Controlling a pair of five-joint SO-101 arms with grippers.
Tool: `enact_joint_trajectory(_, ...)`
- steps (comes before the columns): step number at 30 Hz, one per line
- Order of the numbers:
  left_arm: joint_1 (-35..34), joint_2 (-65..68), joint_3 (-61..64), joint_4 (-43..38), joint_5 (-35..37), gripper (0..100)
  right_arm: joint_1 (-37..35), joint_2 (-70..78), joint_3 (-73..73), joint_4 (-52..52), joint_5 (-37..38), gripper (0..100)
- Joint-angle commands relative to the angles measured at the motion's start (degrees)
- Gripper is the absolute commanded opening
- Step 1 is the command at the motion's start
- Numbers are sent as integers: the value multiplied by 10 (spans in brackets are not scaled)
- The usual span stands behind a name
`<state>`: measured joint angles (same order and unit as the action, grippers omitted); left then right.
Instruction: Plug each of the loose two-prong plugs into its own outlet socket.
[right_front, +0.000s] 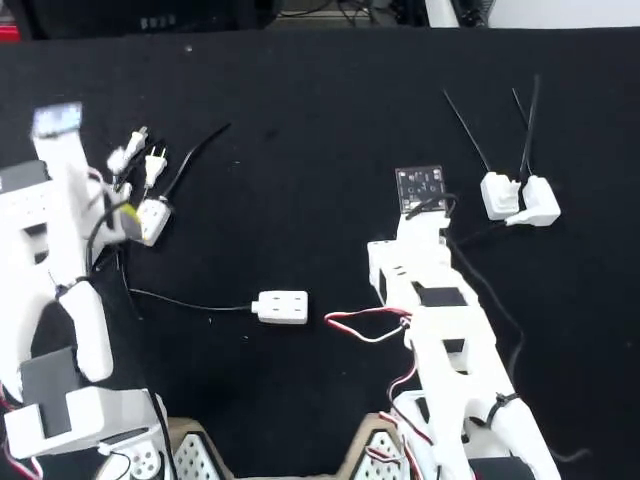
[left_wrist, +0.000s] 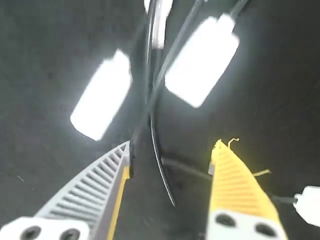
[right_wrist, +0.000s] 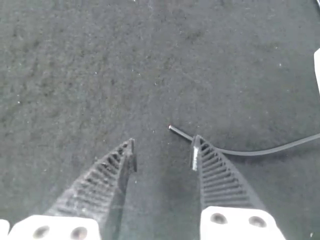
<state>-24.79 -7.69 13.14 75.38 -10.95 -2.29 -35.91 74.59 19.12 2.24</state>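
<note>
Cords could get grabbed by mistake, as the left gripper, fingers open, hangs over two loose plugs in the high view's upper left, well apart from the middle socket; the right gripper is open too, holding nothing.

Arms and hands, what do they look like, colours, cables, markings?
The left arm and the right arm are white plastic with black motor blocks. The right one carries a red and white wire loop and a dark square board at its wrist. The left hand has ribbed fingers, one grey with a yellow edge, one yellow. The right hand has dark ribbed fingers on white bases.
</note>
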Motion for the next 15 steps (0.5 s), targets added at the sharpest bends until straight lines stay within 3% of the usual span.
enact_joint_trajectory(1, 14, 18, -139, 5, -47, 256, -7, -22, -33, -11, -3, 167)
enact_joint_trajectory(15, 15, 375, -524, 5, -91, 256, -7, -22, -35, -11, -4, 167)
